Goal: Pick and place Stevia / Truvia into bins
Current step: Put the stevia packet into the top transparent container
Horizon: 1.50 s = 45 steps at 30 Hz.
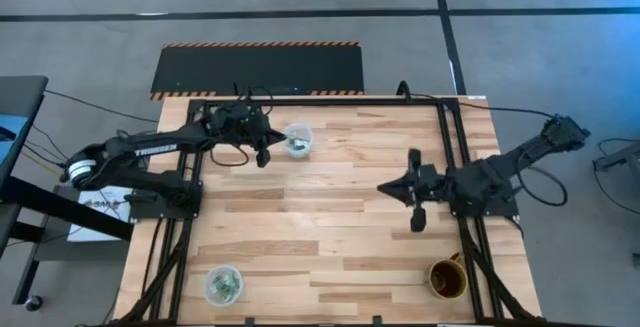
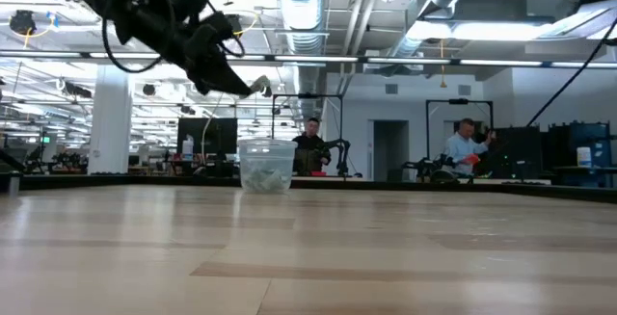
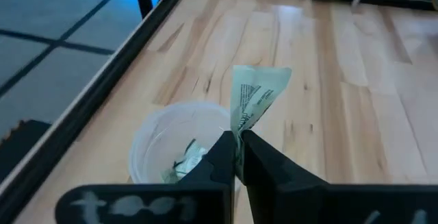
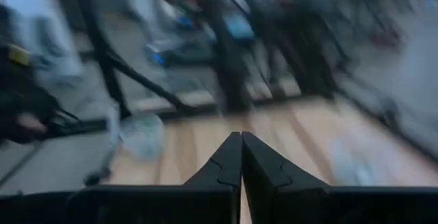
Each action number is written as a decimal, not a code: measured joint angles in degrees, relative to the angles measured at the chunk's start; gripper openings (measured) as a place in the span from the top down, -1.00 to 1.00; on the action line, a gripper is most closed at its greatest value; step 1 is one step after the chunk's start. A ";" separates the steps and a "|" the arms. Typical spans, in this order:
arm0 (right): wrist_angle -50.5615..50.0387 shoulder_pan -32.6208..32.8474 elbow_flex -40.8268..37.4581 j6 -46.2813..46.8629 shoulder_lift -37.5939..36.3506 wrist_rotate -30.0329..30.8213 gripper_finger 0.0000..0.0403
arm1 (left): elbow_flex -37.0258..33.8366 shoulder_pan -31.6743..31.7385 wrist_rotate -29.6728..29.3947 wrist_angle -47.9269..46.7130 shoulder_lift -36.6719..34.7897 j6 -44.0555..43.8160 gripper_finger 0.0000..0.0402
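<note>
Item: one Truvia packet point(image 3: 254, 97), pinched in my left gripper point(image 3: 237, 157).
Long axis runs straight outward from my fingertips; held above table, at nine o'clock of far bin point(image 1: 297, 139). Right gripper point(image 4: 241, 157) pressed together, empty.

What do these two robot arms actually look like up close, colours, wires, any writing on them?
Both arms are dark, nearly black, jointed limbs. The left arm carries white lettering along its side and a whitish round cap at its outer end; thin black cables loop around its tool. The right arm trails black cables too. Each tool, like the right tool, ends in two dark wedge-shaped fingers.
</note>
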 joint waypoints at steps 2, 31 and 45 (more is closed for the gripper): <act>5.12 -4.62 0.50 -7.26 -0.13 -7.98 1.00 | 0.12 0.48 0.75 1.80 2.55 -0.94 1.00; 4.63 -34.91 -18.44 -9.66 -32.93 -24.15 1.00 | 11.37 1.84 -1.12 -9.32 17.36 1.75 1.00; 5.20 -34.93 -22.29 -7.62 -38.72 -24.07 1.00 | 11.34 1.89 -3.74 -7.94 23.61 2.42 0.75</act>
